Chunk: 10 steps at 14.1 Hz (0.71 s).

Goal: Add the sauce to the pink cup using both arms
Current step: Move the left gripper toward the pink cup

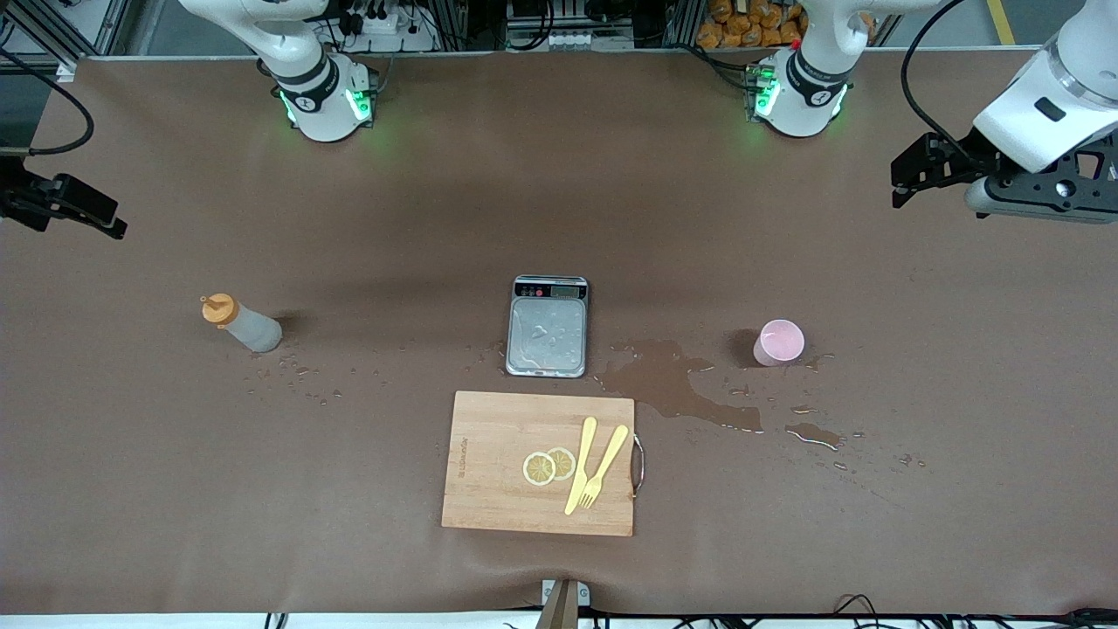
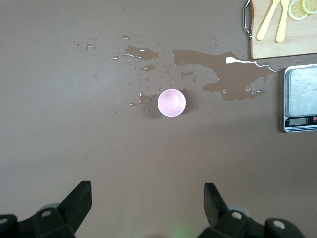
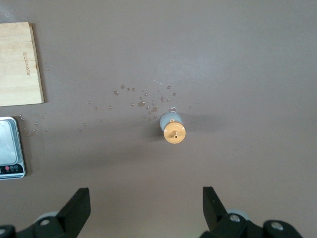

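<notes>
Both grippers hang high with fingers spread wide, the left gripper (image 2: 147, 206) over the upright pink cup (image 1: 778, 342), the right gripper (image 3: 146, 208) over the standing sauce (image 1: 243, 323), apparently poised to descend.

bare wet table (image 1: 393, 218) rings the sauce bottle (image 1: 243, 324) and pink cup (image 1: 778, 342); scale (image 1: 548, 326) stands well apart between them.

Robotics lab, two arm bases (image 1: 327, 100) bolted to brown-covered table (image 1: 175, 489), aluminium framing (image 1: 79, 26), cables (image 1: 917, 79)
</notes>
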Tool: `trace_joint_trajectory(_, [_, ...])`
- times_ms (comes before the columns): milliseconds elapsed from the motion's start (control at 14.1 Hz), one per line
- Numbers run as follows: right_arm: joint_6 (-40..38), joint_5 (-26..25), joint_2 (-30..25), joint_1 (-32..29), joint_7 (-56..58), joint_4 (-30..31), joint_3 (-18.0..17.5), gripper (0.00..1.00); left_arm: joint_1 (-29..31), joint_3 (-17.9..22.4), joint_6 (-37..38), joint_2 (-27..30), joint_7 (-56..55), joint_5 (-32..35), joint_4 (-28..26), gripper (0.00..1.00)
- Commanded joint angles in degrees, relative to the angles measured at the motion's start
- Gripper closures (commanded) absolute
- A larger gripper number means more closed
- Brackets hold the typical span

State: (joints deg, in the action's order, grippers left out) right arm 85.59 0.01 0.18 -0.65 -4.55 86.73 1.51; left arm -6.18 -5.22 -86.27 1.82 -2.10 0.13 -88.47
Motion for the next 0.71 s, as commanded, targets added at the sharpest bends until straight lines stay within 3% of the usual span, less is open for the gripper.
trace_joint_trajectory(0, [0.5,-0.8,-1.8,-0.5,0.3,1.8,-0.4,0.0,0.2,-0.1,1.3,-0.1,-0.1,-0.4,1.1,0.0])
trace_joint_trajectory(284, [0.5,-0.8,-1.8,-0.5,0.3,1.8,-0.4,0.0,0.6,-0.1,1.3,-0.6,0.0,-0.9,3.3,0.0])
trace_joint_trajectory(639, [1.0,-0.6,-1.6,-0.6,0.3,1.6,-0.4,0.0,1.3,0.3,3.5,-0.6,0.5,-2.7,1.4,0.0])
